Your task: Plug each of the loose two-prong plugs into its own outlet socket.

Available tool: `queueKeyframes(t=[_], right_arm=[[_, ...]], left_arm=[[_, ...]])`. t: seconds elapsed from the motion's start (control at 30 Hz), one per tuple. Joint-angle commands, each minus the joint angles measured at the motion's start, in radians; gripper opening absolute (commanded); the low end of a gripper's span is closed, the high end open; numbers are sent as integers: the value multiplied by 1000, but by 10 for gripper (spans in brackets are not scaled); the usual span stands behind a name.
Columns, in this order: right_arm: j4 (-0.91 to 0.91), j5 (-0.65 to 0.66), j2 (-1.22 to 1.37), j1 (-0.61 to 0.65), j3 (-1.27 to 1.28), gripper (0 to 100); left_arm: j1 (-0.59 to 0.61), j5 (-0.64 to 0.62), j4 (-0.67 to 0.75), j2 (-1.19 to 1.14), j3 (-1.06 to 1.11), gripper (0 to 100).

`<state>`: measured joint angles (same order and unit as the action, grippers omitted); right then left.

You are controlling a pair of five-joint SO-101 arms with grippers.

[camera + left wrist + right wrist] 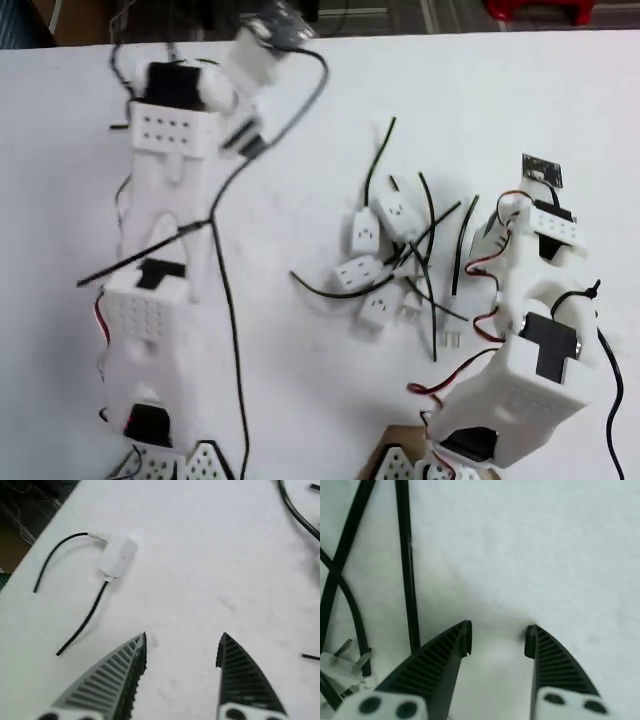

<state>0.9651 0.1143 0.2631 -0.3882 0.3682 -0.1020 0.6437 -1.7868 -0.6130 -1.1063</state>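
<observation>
Several white outlet sockets lie in a cluster at the table's middle, tangled with short black cords. A loose two-prong plug lies at the cluster's near right; its metal prongs show beside my right gripper. That gripper stands open over bare table just right of the cords, holding nothing. My left gripper is also open, well above the table near its far left edge. Ahead of it lies a separate white plug body with black cord ends.
The left arm stretches along the table's left side, with its black cable trailing across the surface. The right arm stands at the near right. The table edge runs close to the lone plug body.
</observation>
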Motion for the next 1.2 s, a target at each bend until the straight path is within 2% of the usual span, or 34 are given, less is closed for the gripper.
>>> queueKeyframes(t=[0.0,0.1,0.2,0.43,0.67,0.9,1.17], right_arm=[[-15,-9,10,-7,-20,212],[-15,-9,10,-7,-20,212],[-15,-9,10,-7,-20,212],[-15,-9,12,-7,-20,212],[-15,-9,12,-7,-20,212],[-15,-9,12,-7,-20,212],[-15,-9,12,-7,-20,212]], left_arm=[[-101,-12,-3,182,242,230],[-194,-9,6,280,448,230],[-282,-11,78,344,651,230],[-400,-15,485,363,1056,230],[-432,-21,792,363,1238,230],[-447,-25,888,360,1300,230],[-593,-112,911,360,1339,230]])
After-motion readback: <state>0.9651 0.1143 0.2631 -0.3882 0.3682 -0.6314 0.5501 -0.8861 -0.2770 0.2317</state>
